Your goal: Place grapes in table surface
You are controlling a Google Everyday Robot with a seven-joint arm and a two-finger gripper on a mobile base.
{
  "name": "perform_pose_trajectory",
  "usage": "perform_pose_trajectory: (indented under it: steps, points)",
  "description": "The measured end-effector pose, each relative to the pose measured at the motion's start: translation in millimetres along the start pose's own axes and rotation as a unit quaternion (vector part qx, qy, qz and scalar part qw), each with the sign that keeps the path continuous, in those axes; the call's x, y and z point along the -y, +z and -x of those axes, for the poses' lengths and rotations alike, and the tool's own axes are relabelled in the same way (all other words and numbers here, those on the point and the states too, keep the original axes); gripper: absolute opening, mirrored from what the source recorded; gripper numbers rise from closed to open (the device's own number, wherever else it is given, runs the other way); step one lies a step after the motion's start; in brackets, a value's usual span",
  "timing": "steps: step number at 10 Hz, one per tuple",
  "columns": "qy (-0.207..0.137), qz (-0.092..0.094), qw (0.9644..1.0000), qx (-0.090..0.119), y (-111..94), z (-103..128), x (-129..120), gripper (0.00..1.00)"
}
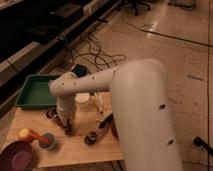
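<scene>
Roughly, from far left: a purple-red bowl [17, 154] sits at the table's bottom-left corner, about 7 o'clock from the board's centre. Just right of it, a small yellow-and-red object [27, 134] lies touching or nearly touching a small grey-blue cup [48, 141]. Above these, at 10 o'clock, a green tray [36, 92] rests at the back-left edge of the table surface [75, 150], a light-brown planked board.

Next right, the white arm bends down over the board, and the gripper [66, 126] hangs low at roughly board centre-left, tip some way above the wood. The grapes [67, 128] look like the dark reddish cluster right at the gripper tip, probably between the fingers, though the view is dim and I cannot tell for sure whether the fingers are clamped on them or parted. The cluster seems to be touching or just above the table surface, directly under the gripper at 6 o'clock.

A small dark round thing [51, 114] sits just left of the gripper at 10 o'clock. Right of the gripper, at 1 o'clock, a white cup-like container [83, 101] stands upright. Further right, at 4 o'clock, a small dark round cup [91, 136] and an elongated dark object [105, 123] lie near the arm's big white body.
</scene>
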Motion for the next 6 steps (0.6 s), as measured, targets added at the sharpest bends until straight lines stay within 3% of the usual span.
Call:
perform_pose_trajectory:
  steps: [2, 6]
  points:
    - [0.0, 0.0, 1.0, 0.0, 0.0, -0.1, -0.3, 0.67]
    - [0.0, 0.0, 1.0, 0.0, -0.1, 0.0, -0.4, 0.69]
